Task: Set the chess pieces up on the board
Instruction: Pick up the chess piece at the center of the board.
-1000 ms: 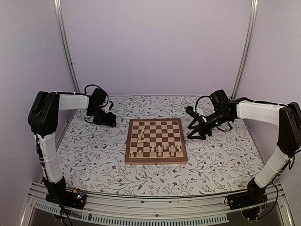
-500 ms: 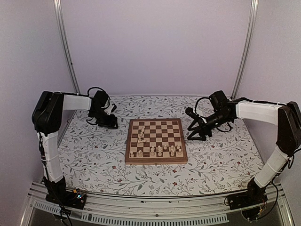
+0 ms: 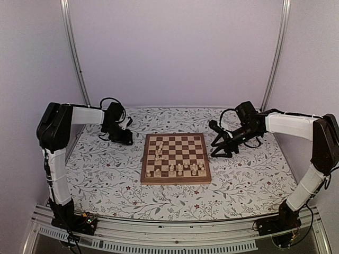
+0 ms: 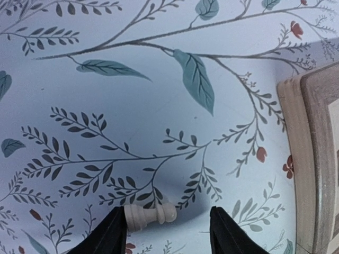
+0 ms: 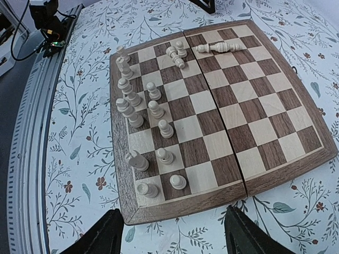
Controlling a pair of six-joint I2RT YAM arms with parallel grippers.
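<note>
Straddling a stray pawn (image 4: 150, 216) that lies on its side on the floral cover (image 4: 106, 116), our left gripper (image 4: 168, 235) sits low over the cloth with its jaws parted. One fingertip is right at the pawn's base and the other stands clear of its head, so we read the piece as bracketed, not gripped. The jaws line up with the pawn's long axis, so a squeeze would take it end to end; we judge that hold could let it pivot or pop out. The board (image 4: 313, 159) shows at the right edge of that wrist view, near the pawn but apart from it, so the carry should be short. Our right gripper (image 5: 172, 233) hangs just off the board's right side, jaws wide and empty. We take that as a waiting pose, clear of the left arm's work. On the board most chess pieces (image 5: 153, 114) stand in two rough rows along the edge nearest our bases, while a few toppled pieces (image 5: 217, 47) lie toward the left border. Setup looks partly done to us: those need righting, and the pawn needs a square.
</note>
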